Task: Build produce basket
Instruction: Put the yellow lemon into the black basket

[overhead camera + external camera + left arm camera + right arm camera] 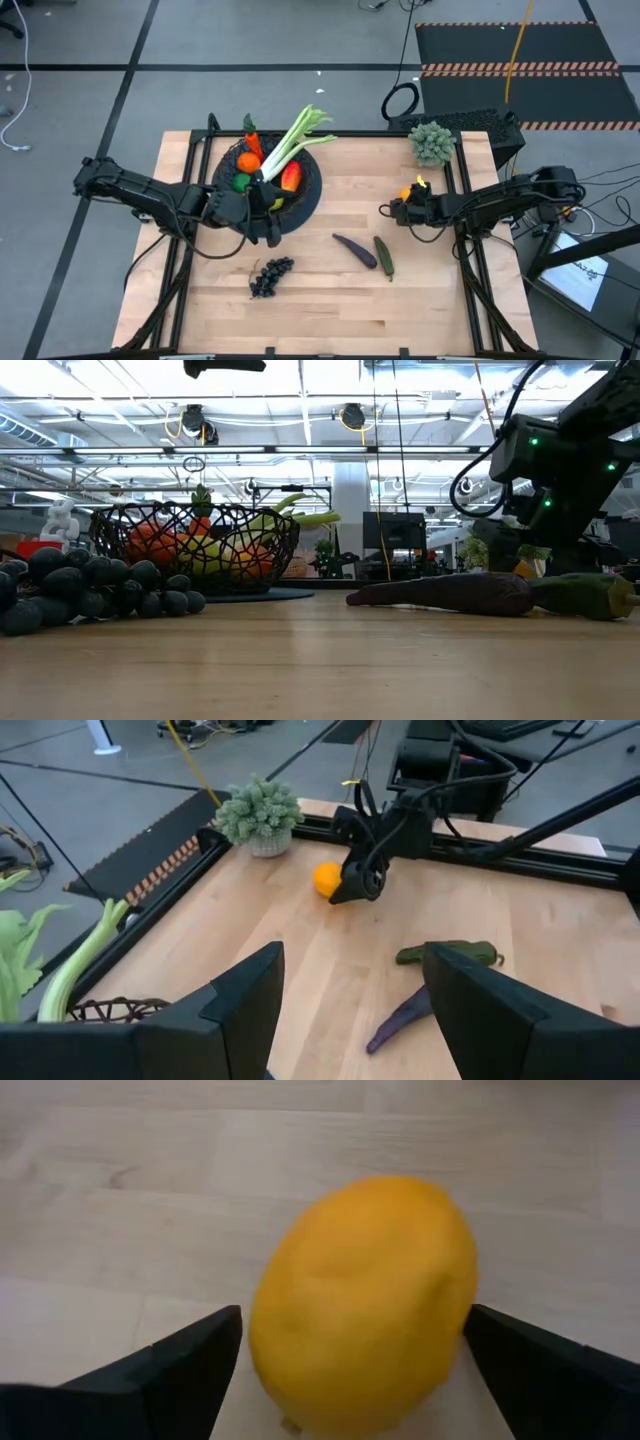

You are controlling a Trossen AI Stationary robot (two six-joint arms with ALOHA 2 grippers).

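Right wrist view first: the right gripper has its two dark, wedge-shaped fingers spread wide, one on each side of a smooth, rounded orange fruit that sits on the pale wood grain. I cannot tell if either pad touches the skin.

From above, that claw is low over the butcher-block table, with the fruit just beside its tip and a frilly grey-green clump a little beyond it, at the table's corner.

Over to the left gripper: it hangs at the rim of the basket, a round, shallow bowl of black wire mesh. Its flat black fingers stand apart with nothing between them.

Inside the mesh, just past that claw, sit glossy orange, red-yellow and green pieces, and a long pale-green stalk with leafy ends pokes out over the far rim.

Loose on the boards between the two claws lie a slim purple eggplant and a dark green cucumber, side by side. A knobbly bunch of dark grapes lies near the left claw, outside the basket.
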